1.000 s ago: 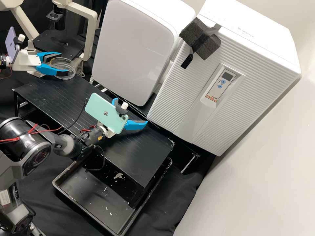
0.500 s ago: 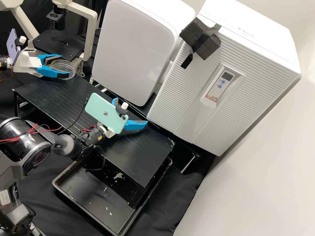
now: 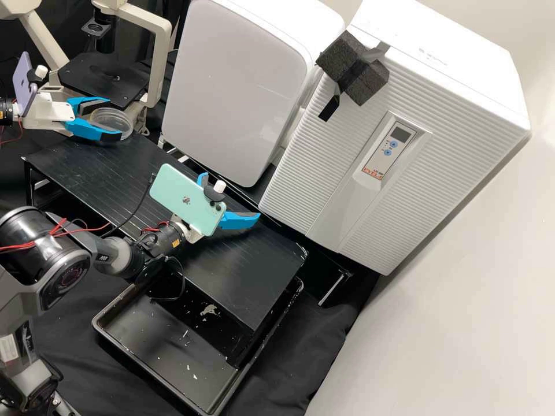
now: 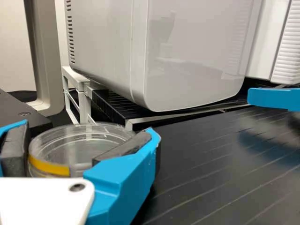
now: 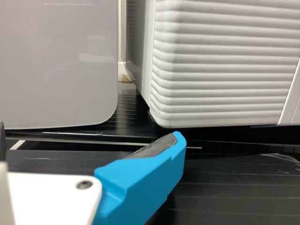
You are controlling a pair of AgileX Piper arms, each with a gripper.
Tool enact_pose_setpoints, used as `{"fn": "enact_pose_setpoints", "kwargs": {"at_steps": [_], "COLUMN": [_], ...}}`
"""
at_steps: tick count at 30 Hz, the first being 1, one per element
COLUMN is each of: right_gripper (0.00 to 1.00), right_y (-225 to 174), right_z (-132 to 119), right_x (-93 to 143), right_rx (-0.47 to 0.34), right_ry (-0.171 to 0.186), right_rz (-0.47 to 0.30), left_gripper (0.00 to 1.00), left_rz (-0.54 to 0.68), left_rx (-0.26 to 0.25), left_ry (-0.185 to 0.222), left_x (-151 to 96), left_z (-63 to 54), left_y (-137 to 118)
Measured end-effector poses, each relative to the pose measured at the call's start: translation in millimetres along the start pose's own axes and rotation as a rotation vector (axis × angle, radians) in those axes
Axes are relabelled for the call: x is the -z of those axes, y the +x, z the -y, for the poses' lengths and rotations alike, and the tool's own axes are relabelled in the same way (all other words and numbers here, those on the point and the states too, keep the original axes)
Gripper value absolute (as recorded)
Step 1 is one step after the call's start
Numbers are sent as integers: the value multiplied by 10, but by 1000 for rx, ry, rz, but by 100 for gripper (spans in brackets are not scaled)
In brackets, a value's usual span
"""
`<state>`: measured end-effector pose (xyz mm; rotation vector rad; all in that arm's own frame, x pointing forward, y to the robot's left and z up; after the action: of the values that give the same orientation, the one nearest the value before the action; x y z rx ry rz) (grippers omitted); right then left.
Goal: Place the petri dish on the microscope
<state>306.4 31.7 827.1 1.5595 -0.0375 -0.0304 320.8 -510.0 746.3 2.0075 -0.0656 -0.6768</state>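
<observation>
- Just in front of microscope stage (image 3: 103, 76): petri dish (image 4: 79, 145), held btwn L gripper (image 3: 115, 119) fingers.
- R gripper (image 3: 230, 196) wide, farther off.
- Next (prob.): dish rearward onto stage.

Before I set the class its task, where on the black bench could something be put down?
Between the left gripper and the right gripper, and on the bench end above the black tray. Crowded: beside the microscope, where the left gripper holds the petri dish.

the place looked like a laboratory; a pale-framed microscope (image 3: 160, 52) with a black stage stood there; a clear petri dish (image 3: 113, 119) was near it; a ribbed white cabinet (image 3: 306, 190) bore a control panel (image 3: 384, 164).
</observation>
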Motion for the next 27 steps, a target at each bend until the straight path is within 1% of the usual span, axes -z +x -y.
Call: {"fn": "enact_pose_setpoints", "kwargs": {"at_steps": [2, 12, 15, 19, 21, 27], "right_gripper": [100, 100, 100, 100, 100, 100], "right_y": [0, 0, 0, 0, 0, 0], "right_z": [0, 0, 0, 0, 0, 0], "right_x": [0, 0, 0, 0, 0, 0], "right_rx": [0, 0, 0, 0, 0, 0], "right_ry": [0, 0, 0, 0, 0, 0], "right_rz": [0, 0, 0, 0, 0, 0], "left_gripper": [100, 100, 100, 100, 100, 100], "left_rz": [6, 6, 7, 3, 6, 12], "left_rx": [4, 4, 8, 29, 34, 33], "left_ry": [5, 5, 1, -7, -8, -8], "left_x": [-5, -5, 6, 41, 39, 26], "left_z": [3, 3, 30, 108, 126, 128], "left_y": [0, 0, 13, 67, 94, 104]}}
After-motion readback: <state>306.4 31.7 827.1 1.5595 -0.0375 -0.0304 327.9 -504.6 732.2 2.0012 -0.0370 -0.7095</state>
